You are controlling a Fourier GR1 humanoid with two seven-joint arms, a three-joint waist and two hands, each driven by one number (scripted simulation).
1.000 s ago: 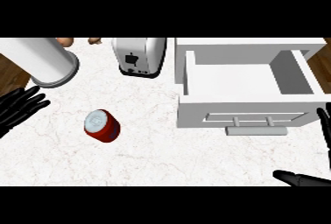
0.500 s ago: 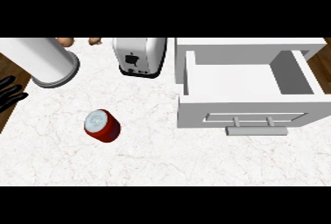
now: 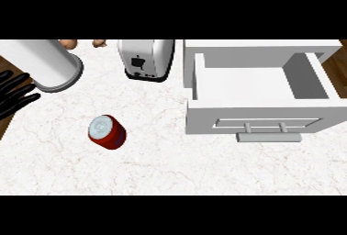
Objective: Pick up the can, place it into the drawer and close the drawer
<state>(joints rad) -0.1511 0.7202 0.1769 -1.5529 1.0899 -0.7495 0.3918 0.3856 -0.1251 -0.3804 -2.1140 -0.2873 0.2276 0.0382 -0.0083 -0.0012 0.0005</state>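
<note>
A red can (image 3: 107, 132) with a silver top stands on the white marble counter (image 3: 169, 165), left of centre. The white drawer (image 3: 261, 89) at the right is pulled open and holds nothing; its grey handle (image 3: 268, 137) faces the view's lower edge. My left hand (image 3: 15, 92) shows at the left edge, fingers straight and spread, well up and left of the can and touching nothing. My right hand is out of the picture.
A silver toaster (image 3: 146, 58) stands at the back, just left of the drawer. A tall white cylinder (image 3: 42, 63) stands at the back left, close to my left hand. Two small brown items (image 3: 68, 43) lie behind it.
My right hand, seen at the right and lower edges one second ago, has left the view. My left hand has shifted at the left edge and shows more than half a second ago. The can has not moved.
</note>
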